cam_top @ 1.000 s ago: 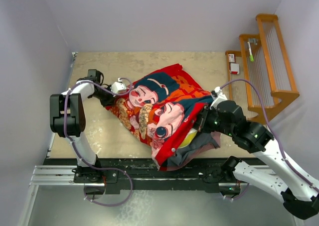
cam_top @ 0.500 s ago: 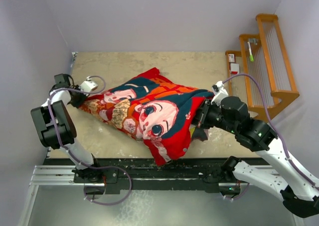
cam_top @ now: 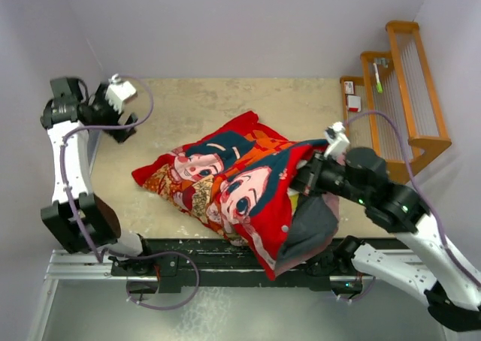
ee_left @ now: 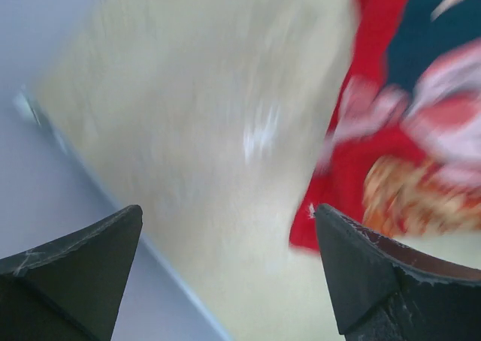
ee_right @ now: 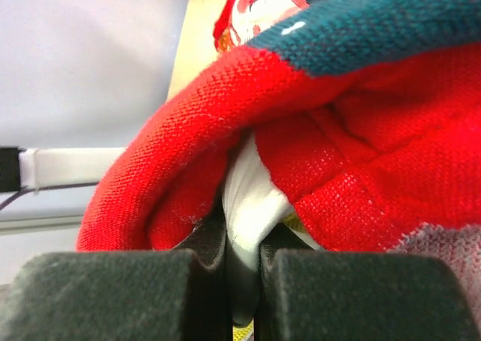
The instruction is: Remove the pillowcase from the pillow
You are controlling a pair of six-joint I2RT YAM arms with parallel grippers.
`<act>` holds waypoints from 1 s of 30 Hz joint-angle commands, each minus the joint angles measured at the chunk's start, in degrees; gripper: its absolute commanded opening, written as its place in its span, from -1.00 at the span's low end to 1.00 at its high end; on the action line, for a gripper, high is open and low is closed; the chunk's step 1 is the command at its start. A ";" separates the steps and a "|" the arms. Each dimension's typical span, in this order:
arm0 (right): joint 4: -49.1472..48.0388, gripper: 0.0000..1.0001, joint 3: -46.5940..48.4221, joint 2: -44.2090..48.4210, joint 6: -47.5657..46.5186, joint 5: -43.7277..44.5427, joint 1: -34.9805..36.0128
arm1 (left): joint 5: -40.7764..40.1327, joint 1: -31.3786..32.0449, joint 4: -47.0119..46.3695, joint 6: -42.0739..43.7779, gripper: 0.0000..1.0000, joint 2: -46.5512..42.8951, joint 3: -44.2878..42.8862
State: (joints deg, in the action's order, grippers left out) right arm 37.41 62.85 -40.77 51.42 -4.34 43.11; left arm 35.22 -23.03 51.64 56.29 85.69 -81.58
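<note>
The red-orange pillowcase (cam_top: 233, 179) with two cartoon faces lies across the table, its pinkish-grey inside (cam_top: 312, 224) hanging open at the front right. The pillow is mostly hidden inside it. In the right wrist view a white fold of the pillow (ee_right: 252, 198) sticks out of the red cloth (ee_right: 353, 123), and my right gripper (ee_right: 242, 260) is shut on that fold. From above, the right gripper (cam_top: 304, 177) sits at the case's open mouth. My left gripper (cam_top: 122, 128) stands open at the back left, raised, holding nothing. Its fingers (ee_left: 229, 213) frame bare table, with the case's corner (ee_left: 331, 206) to the right.
A wooden rack (cam_top: 406, 93) stands at the right wall. The table's left edge (ee_left: 98, 183) runs close under the left gripper, with the wall beyond. A metal rail (cam_top: 225, 262) carries the arm bases along the front edge, and the case overhangs it.
My left gripper has opened, dropped the pillowcase's left corner and swung up toward the back left. The case has slackened back rightward, and its open end now hangs lower at the front right.
</note>
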 commanded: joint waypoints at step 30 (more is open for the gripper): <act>-24.03 -1.00 43.70 -54.22 0.43 9.72 13.49 | -11.14 42.19 -0.53 -20.35 0.41 -34.88 1.00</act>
State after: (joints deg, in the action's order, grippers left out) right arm 22.44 104.99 -100.07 51.27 3.49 57.04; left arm 41.69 19.16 58.19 34.17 54.06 -86.74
